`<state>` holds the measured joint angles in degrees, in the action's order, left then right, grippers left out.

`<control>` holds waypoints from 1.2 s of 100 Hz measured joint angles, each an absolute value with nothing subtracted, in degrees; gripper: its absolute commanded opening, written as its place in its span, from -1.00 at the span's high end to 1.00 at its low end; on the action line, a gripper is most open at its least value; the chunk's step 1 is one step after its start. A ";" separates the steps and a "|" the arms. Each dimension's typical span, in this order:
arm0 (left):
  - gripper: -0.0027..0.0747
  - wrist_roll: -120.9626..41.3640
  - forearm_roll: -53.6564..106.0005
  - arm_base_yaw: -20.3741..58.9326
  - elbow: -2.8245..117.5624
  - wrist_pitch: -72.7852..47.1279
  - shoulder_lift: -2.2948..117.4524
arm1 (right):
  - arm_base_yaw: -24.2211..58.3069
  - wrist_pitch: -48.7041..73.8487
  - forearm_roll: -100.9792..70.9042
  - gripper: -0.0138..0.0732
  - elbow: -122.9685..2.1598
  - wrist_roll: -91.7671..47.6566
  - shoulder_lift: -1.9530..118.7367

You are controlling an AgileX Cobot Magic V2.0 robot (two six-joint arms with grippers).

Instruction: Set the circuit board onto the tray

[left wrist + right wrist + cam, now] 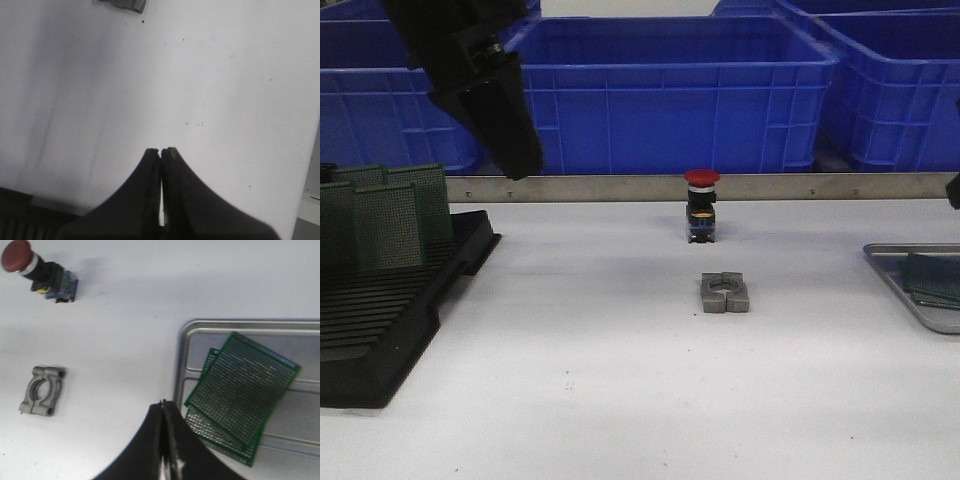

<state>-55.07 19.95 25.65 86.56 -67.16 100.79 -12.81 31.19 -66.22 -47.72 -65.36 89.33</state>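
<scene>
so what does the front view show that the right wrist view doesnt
Only the front view shows the black rack with upright boards, the blue crates and the left gripper, raised above the rack. Only the right wrist view shows two boards overlapping in the tray and the right gripper, shut. Both show the red button, the metal clamp and the tray.

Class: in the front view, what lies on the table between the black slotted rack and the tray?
The grey metal clamp block lies between the rack and the tray, with the red-capped push button behind it; otherwise bare tabletop.
</scene>
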 measured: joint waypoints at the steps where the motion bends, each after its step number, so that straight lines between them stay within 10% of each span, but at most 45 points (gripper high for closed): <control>1: 0.98 -54.96 19.98 25.44 86.56 -67.18 100.79 | -12.56 31.06 -65.97 0.82 -47.72 -65.36 89.19; 61: 0.98 -43.58 29.07 3.12 68.46 -48.19 80.30 | 6.39 10.35 -64.59 0.82 -34.72 -65.61 65.42; 120: 0.98 -42.43 35.22 1.48 32.68 -20.41 35.50 | 9.16 3.62 -65.07 0.82 -21.36 -67.45 35.69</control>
